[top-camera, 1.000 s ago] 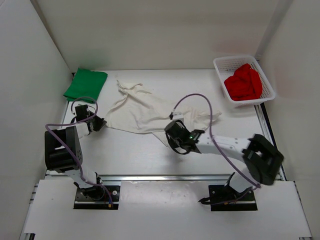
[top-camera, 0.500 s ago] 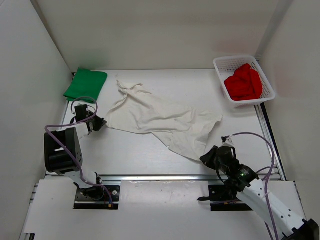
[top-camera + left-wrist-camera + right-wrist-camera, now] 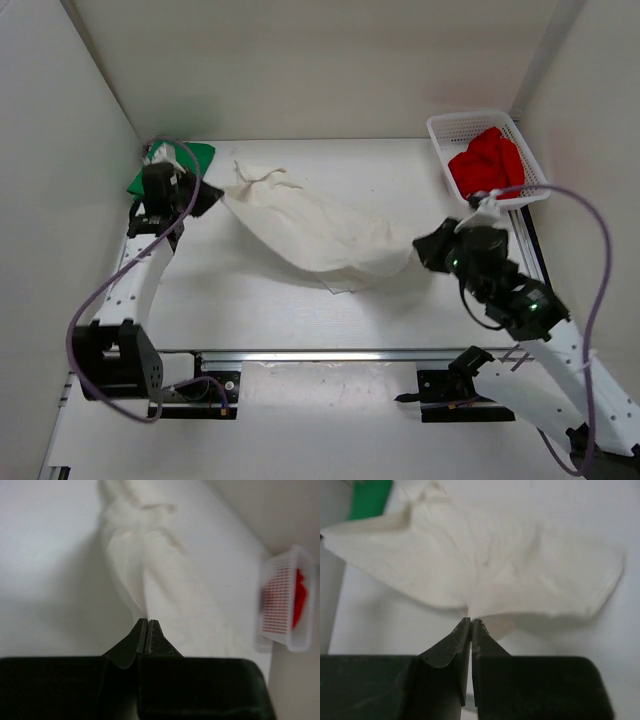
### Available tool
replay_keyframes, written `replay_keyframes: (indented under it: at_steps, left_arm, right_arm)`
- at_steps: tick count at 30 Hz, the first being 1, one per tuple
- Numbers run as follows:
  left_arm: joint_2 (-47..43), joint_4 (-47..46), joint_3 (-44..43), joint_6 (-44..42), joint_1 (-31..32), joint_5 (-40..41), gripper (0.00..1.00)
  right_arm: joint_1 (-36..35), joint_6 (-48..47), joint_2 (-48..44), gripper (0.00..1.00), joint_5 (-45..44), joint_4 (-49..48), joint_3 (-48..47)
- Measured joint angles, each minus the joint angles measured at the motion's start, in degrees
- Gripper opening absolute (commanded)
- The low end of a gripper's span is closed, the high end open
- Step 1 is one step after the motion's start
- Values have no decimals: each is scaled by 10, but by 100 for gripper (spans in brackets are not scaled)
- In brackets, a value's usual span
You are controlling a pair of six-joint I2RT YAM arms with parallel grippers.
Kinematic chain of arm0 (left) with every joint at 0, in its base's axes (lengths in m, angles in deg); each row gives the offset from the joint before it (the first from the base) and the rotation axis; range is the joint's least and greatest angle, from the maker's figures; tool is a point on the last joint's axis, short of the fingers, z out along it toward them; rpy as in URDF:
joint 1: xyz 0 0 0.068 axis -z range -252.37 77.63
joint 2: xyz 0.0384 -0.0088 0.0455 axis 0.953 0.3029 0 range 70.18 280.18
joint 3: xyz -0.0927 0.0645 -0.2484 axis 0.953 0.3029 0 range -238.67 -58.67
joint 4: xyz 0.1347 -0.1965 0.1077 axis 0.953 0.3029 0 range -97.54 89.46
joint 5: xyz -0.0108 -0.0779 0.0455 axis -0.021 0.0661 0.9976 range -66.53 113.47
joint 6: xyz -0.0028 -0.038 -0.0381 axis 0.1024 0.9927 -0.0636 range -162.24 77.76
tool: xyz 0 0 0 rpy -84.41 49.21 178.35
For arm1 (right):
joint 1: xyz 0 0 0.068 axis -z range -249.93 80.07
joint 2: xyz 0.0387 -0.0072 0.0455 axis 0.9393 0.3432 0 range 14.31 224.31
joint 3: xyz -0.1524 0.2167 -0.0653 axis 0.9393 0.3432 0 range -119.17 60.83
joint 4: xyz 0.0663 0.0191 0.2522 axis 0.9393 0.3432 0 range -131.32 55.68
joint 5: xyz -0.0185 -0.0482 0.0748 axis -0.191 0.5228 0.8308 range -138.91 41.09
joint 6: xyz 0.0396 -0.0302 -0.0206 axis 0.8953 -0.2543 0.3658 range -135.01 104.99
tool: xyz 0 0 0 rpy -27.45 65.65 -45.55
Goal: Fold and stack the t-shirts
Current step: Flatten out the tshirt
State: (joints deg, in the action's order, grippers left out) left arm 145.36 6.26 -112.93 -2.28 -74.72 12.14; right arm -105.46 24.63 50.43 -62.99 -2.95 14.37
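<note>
- White t-shirt (image 3: 320, 235) is stretched between left gripper (image 3: 210, 197) and right gripper (image 3: 422, 250), each pinching one end.
- Green t-shirt (image 3: 197, 153) lies at the desk's (image 3: 250, 300) far-left corner; red t-shirt (image 3: 487, 162) sits in the far-right basket (image 3: 447, 125).

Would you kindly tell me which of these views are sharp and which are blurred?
Top external view: sharp, evenly lit, a soft shadow under the white t-shirt. Left wrist view: cloth and basket smeared by blur. Right wrist view: cloth slightly soft, dark fingertips crisper.

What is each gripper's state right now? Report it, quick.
Left gripper: shut on one end of the white t-shirt.
Right gripper: shut on the opposite end of the same shirt.
</note>
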Motion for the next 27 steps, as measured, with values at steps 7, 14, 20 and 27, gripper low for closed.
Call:
replay_keyframes:
  at_steps: [7,14,20,27]
  left_arm:
    - [-145,36,-223,29,-51,-111,0]
    - [-97,52,-491,84,-89,-159,0]
    - [-64,30,-445,106,-90,-164,0]
    - [-7,38,-251,64,-33,-87,0]
  right_arm:
    - [15,-146,207,0,-78,71,-511]
    - [-245,-384,353,0,-291,-29,-796]
    - [-343,-673,384,0,-434,-267,-701]
    - [66,-438,457,0,-106,-72,-604]
